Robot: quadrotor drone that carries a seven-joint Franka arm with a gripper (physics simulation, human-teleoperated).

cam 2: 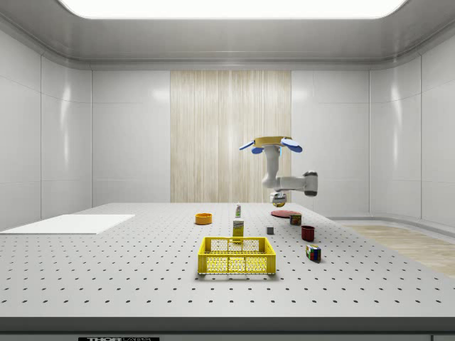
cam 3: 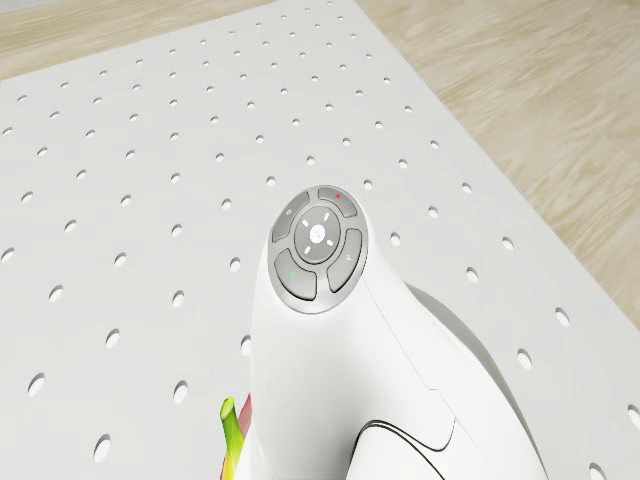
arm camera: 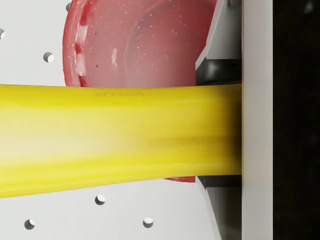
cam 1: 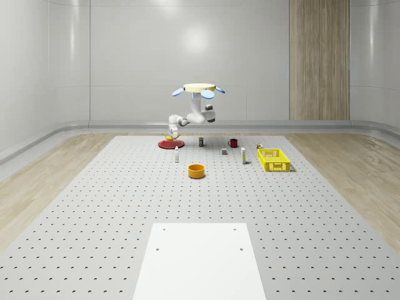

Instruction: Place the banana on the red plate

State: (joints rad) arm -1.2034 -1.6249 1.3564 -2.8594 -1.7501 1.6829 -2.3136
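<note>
Drone (cam 1: 199,88) hovers over table's (cam 1: 112,206) far edge, beside plate (cam 1: 170,144). Gripper (cam 1: 171,133) hangs just above plate, jaws clamped on banana (arm camera: 115,140). Banana lies crosswise between jaws, held off table, plate (arm camera: 145,45) directly below in wrist view.

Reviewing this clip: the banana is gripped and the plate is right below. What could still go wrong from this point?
1. The banana lies across the red plate in the wrist view, long enough to overhang the rim; released now, an end might land on the perforated table.
2. The gripper is held above the plate while the drone hovers beside it; a drop from that height could bounce or roll off.
3. Any hover drift would shift the release point.
</note>
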